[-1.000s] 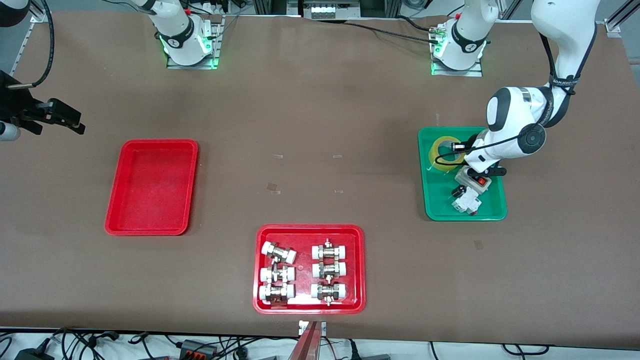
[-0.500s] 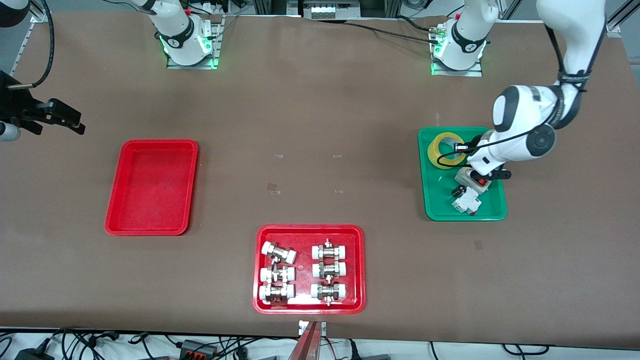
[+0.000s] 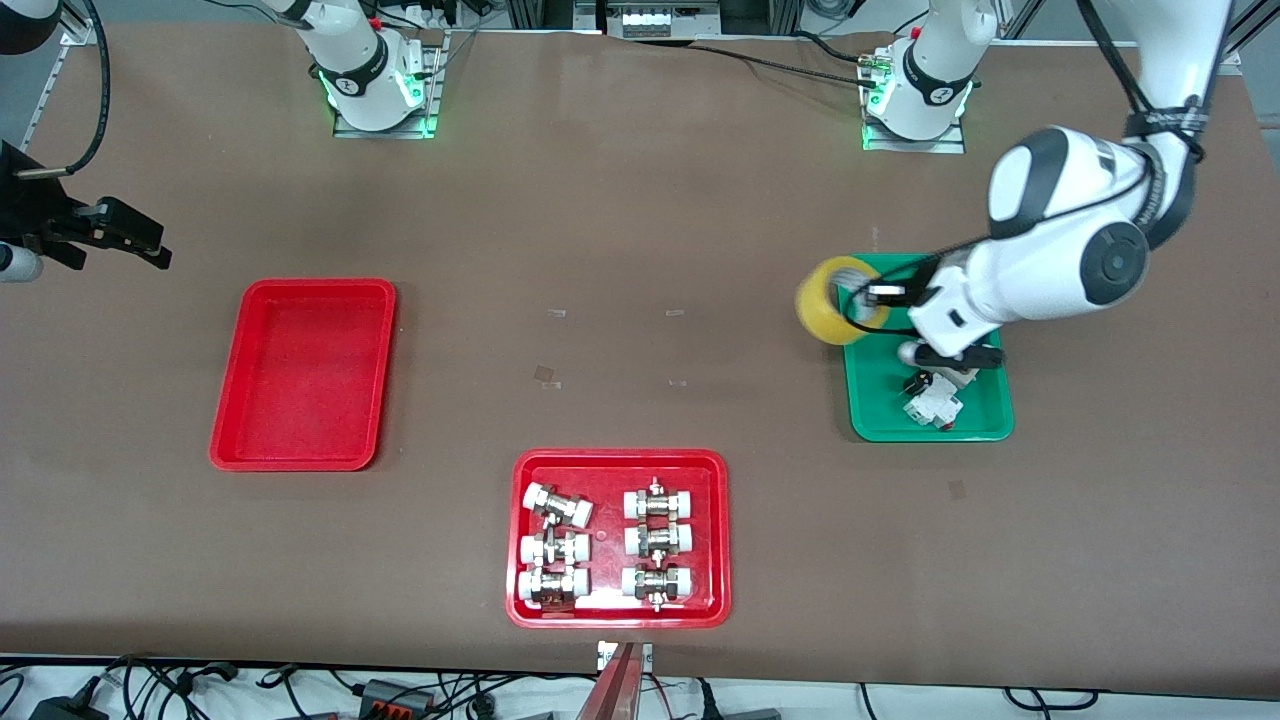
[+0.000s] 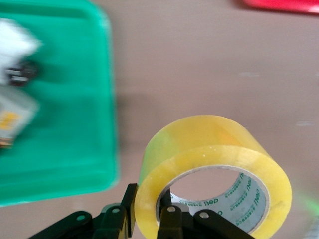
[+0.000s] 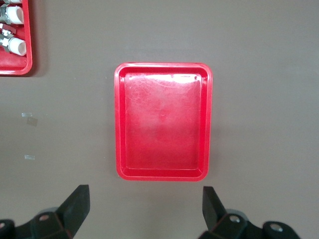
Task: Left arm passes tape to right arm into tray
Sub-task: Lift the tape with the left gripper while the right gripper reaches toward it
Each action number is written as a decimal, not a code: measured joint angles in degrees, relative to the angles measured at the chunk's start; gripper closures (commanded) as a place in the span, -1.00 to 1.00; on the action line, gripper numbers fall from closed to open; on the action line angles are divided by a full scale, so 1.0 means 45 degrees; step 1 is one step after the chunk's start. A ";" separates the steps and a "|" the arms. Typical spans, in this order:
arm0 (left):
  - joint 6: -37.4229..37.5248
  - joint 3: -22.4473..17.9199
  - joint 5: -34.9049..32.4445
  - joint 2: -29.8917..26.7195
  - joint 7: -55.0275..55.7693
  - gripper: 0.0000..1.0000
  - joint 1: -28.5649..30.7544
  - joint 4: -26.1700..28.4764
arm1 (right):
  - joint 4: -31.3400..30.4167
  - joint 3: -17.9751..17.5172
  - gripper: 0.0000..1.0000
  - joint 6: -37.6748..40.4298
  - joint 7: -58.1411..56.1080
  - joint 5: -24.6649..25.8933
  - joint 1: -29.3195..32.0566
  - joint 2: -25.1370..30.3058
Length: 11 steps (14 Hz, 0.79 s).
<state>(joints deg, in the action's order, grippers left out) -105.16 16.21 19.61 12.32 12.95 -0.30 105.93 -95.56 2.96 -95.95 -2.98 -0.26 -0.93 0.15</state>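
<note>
My left gripper [image 3: 868,300] is shut on the yellow tape roll [image 3: 835,300], one finger inside the core and one outside the wall. It holds the roll on edge in the air over the green tray's rim. In the left wrist view the tape [image 4: 214,149] fills the lower part above the left gripper [image 4: 149,206]. The plain red tray [image 3: 225,400] lies empty toward the right arm's end. My right gripper [image 3: 120,235] waits open in the air at that end, and in the right wrist view the right gripper [image 5: 144,199] is beside the red tray [image 5: 119,124].
The green tray [image 3: 880,410] under the left arm holds a white switch block [image 3: 930,400] and small parts; it also shows in the left wrist view [image 4: 60,164]. A red tray of white-capped metal fittings [image 3: 620,615] sits near the front camera, mid-table.
The left gripper has lifted the tape out of the green tray and carried it toward the right arm's end. The right arm has not moved.
</note>
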 measured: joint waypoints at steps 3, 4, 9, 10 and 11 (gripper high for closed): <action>-0.0014 0.1463 0.1144 0.0087 0.2709 0.98 -0.0386 -0.1398 | 0.0001 -0.0028 -1.00 0.0002 0.0000 0.0000 -0.0021 0.0000; -0.0066 0.1770 0.1497 0.0168 0.3504 0.98 -0.0608 -0.1907 | 0.0000 -0.0028 -1.00 -0.0001 0.0000 -0.0009 -0.0021 0.0000; -0.2438 0.1993 0.2674 0.0498 0.6332 0.98 -0.2448 -0.3338 | -0.0012 -0.0054 -1.00 0.0840 -0.0003 -0.0045 -0.0055 -0.0406; -0.3224 0.2006 0.2778 0.0554 0.6681 0.98 -0.2853 -0.3377 | -0.0019 -0.0079 -1.00 0.1063 -0.0030 -0.0095 -0.0165 -0.0622; -0.4015 0.2016 0.2836 0.0614 0.6969 0.98 -0.3238 -0.3379 | -0.0030 -0.0105 -1.00 0.1234 -0.0051 -0.0162 -0.0437 -0.0894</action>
<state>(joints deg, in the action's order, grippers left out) -123.23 25.29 32.37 15.09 44.31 -14.87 90.73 -95.69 2.49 -90.39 -3.21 -0.99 -2.89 -3.87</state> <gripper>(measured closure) 0.780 0.000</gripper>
